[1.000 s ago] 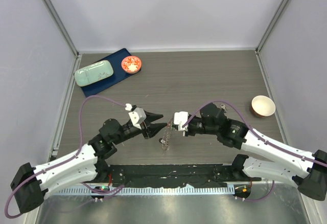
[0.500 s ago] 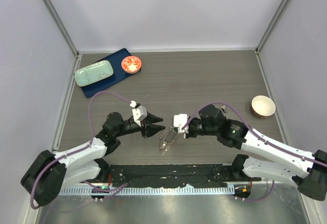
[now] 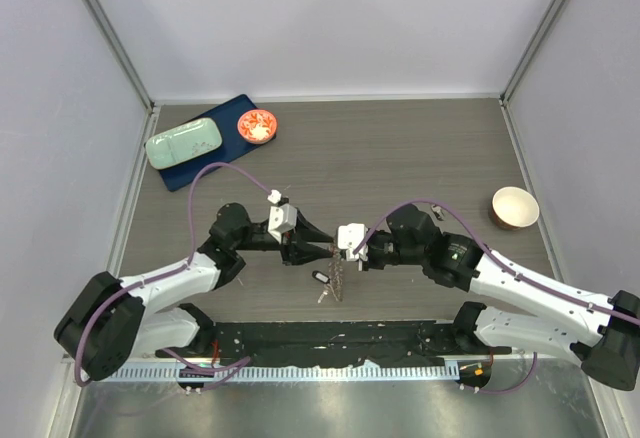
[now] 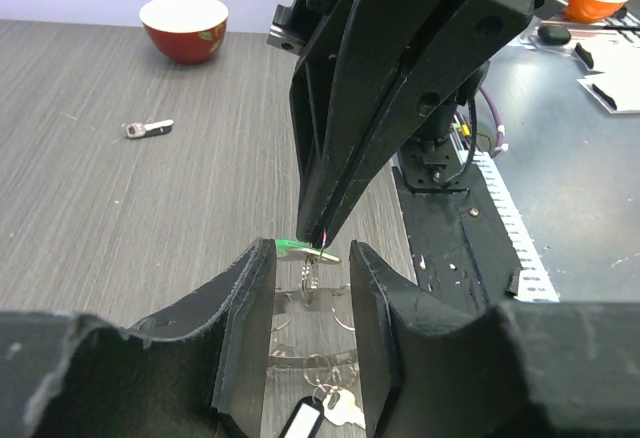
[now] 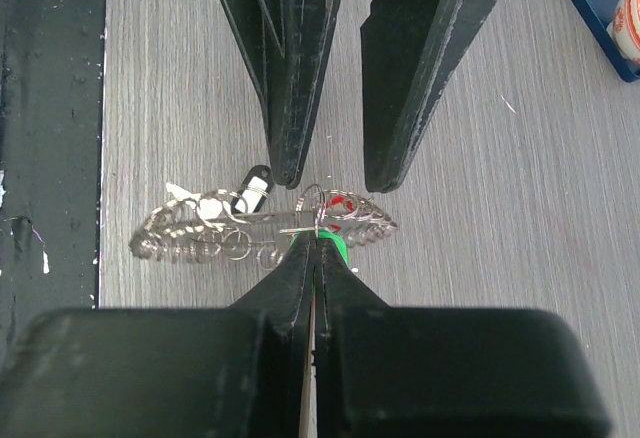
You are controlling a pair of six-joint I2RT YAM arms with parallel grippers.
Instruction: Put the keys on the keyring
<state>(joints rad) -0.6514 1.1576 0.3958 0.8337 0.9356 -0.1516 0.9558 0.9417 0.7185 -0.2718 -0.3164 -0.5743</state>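
The right gripper (image 5: 315, 243) has its two fingers pressed flat together, and at their very tip they pinch the green-tagged key (image 4: 292, 247), whose bright green tag pokes out sideways from the pinch. Facing it tip to tip, the left gripper (image 4: 311, 263) stands apart at the fingers, with a clear gap between them. In its own wrist view that gap straddles the pinched key and the keyring (image 5: 180, 238) beneath it. Whether the left fingertips (image 5: 285, 170) actually touch the ring cannot be told. The right wrist view sees the keyring nearly edge-on as a flattened oval, its long axis lying crosswise to both sets of fingers. From above it shows as a thin sliver running from the meeting grippers toward the near edge of the table (image 4: 120, 208). A red tag (image 5: 340, 203) sits among its keys just beside the pinch, and a black-tagged key (image 5: 255, 180) lies farther along the ring. Well apart on the table lie a loose key (image 4: 147, 129) and, beyond it, a red bowl (image 4: 183, 26).
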